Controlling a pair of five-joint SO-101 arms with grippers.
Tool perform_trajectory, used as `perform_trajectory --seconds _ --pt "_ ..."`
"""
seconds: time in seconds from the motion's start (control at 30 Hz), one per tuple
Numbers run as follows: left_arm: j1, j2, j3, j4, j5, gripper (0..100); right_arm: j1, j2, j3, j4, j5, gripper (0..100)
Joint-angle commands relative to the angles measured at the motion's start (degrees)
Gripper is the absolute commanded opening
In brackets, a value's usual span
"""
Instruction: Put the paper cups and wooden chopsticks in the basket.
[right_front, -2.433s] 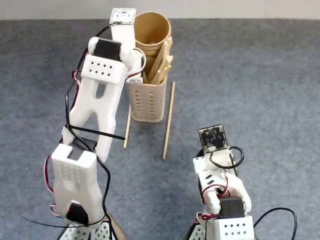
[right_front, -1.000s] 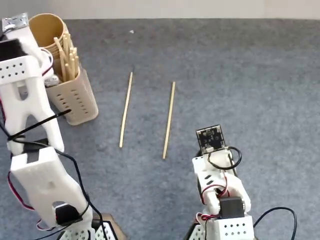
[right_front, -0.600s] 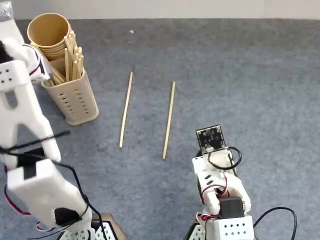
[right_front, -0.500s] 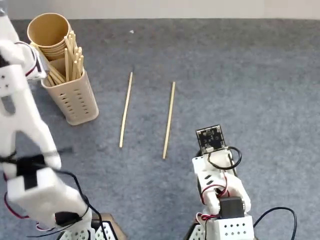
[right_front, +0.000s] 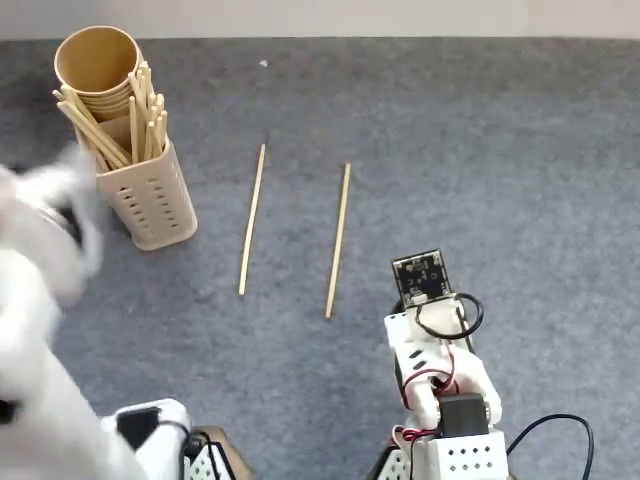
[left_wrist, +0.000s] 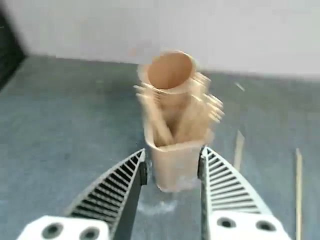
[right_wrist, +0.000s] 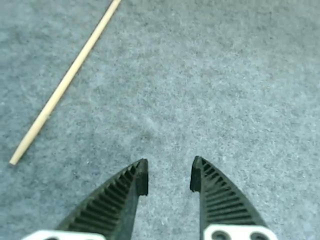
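A beige perforated basket (right_front: 150, 200) stands at the far left of the grey carpet. It holds stacked paper cups (right_front: 97, 62) and several wooden chopsticks (right_front: 140, 110). Two loose chopsticks lie on the carpet to its right, one (right_front: 252, 218) nearer the basket and one (right_front: 338, 240) further right. My left arm (right_front: 40, 260) is a blur at the left edge, nearer than the basket. My left gripper (left_wrist: 172, 165) is open, with the basket (left_wrist: 175, 150) standing beyond its fingertips. My right gripper (right_wrist: 168, 176) is open over bare carpet, a chopstick (right_wrist: 65, 82) lying off to one side.
My right arm (right_front: 435, 350) sits folded at the near right, just short of the right chopstick's near end. Grey carpet covers the table's middle and right. A pale wall strip runs along the far edge.
The left arm slid the basket from the middle to the far left, let it go and has swung back toward the near left edge. The right arm has not moved.
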Motion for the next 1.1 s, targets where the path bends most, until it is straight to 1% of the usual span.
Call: perform_trajectory --seconds 0.0,0.07,0.13,0.23,0.3,0.4,0.5,0.6,0.73,1.07 --pt "18.1 0.0 19.4 -2.5 -6.4 19 -0.5 -0.6 3.7 -1.1 1.1 14.9" --pt "22.7 1.8 26.9 -8.4 -8.6 19 -0.5 -0.6 3.7 -1.2 1.1 14.9" --pt "24.1 4.1 32.0 -15.1 -8.6 19 -0.5 -0.6 3.7 -1.2 1.1 14.9" --pt "24.0 9.2 36.6 -23.2 -8.7 19 -0.5 -0.6 3.7 -1.2 1.2 14.9" --pt "24.0 13.9 38.3 -26.9 -8.8 19 -0.5 -0.6 3.7 -1.2 1.3 14.9" --pt "23.3 22.7 38.0 -30.7 -8.9 18 -0.5 -0.6 3.7 -1.2 1.4 14.9" --pt "19.9 31.3 35.1 -34.6 -8.5 14 -0.5 -0.6 3.7 -1.2 1.4 14.9" --pt "17.9 38.3 31.5 -36.3 -7.3 14 -0.5 -0.6 3.7 -1.2 1.4 14.9" --pt "16.9 44.8 26.4 -36.2 -3.1 18 -0.5 -0.6 3.7 -1.2 1.4 14.9" --pt "16.8 54.5 22.3 -36.7 -2.3 19 -0.5 -0.6 3.7 -1.2 1.4 14.9"
